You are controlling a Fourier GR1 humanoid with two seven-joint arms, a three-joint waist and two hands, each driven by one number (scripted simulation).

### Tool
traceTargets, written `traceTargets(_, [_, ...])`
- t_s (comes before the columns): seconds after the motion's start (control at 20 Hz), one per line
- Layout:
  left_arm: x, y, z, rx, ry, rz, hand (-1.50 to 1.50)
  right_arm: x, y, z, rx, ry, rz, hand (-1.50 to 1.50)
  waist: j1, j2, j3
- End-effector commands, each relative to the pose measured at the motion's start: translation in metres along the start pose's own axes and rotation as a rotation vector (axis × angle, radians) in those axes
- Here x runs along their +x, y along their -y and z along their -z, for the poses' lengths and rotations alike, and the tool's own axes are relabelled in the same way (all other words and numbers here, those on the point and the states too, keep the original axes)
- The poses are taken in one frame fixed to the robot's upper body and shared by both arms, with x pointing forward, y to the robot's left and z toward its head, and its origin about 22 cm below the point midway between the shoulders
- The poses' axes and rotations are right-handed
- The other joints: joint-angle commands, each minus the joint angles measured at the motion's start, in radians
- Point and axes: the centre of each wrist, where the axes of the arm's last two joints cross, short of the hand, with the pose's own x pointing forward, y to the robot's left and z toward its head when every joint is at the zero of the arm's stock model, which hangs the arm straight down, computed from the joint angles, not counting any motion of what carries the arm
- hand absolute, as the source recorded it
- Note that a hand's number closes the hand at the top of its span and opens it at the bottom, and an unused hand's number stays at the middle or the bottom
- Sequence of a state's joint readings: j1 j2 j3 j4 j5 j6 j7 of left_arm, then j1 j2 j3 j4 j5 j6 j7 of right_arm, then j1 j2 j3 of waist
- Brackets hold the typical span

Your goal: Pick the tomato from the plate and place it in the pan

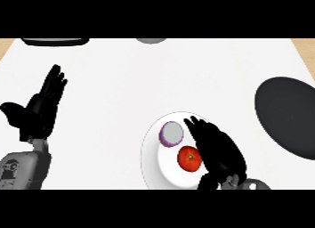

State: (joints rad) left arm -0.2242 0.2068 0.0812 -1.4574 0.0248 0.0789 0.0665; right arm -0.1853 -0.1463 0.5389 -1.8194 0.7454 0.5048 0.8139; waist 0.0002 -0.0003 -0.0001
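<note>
- Head view: the tomato (188, 159) lies on the white plate (161, 174), which sits near the tabletop's (153, 80) near edge, a little right of the middle.
- Just beside the tomato, toward the plate's far side, lies a round slice (172, 133) with a purple rim and a pale face, perhaps onion; the two look close but apart.
- The right hand (216, 149) is over the plate's right half, fingers stretched out toward the far side and lying against the tomato's right flank. It looks released, not yet curled round the fruit.
- The left hand (38, 109) rests open, fingers up, near the tabletop's left edge, holding nothing.
- The pan (292, 116), a dark oval, lies at the tabletop's right edge, well apart from the plate.
- At the far edge a dark dish (55, 42) and a grey round thing (151, 40) are cut off; I cannot tell what they are.
- Handling, as I judge it: the tomato should be light, smooth-skinned and round, so apt to roll or slip, and soft enough to bruise. Best taken round its middle, thumb on one flank and fingers on the other, clear of the slice.
</note>
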Motion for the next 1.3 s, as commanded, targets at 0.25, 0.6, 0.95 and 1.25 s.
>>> traceTargets(0.25, [0.017,-0.002,0.005,-0.002,0.014,0.005,0.0,-0.012,-0.019,0.04,0.045,-0.011,-0.031,-1.5,0.002,0.0,0.0])
traceTargets(0.6, [0.003,-0.006,-0.023,-0.01,0.002,0.01,0.0,0.008,-0.042,0.034,0.088,-0.049,-0.066,-1.5,0.005,-0.001,0.0])
traceTargets(0.95, [0.003,-0.013,0.01,-0.011,0.007,-0.01,0.0,-0.003,-0.046,0.053,0.142,-0.034,-0.058,-1.5,0.0,0.001,0.0])
traceTargets(1.25, [0.016,-0.019,0.012,-0.002,0.003,0.001,0.0,0.006,-0.063,0.048,0.147,0.085,-0.125,1.5,0.001,0.0,0.0])
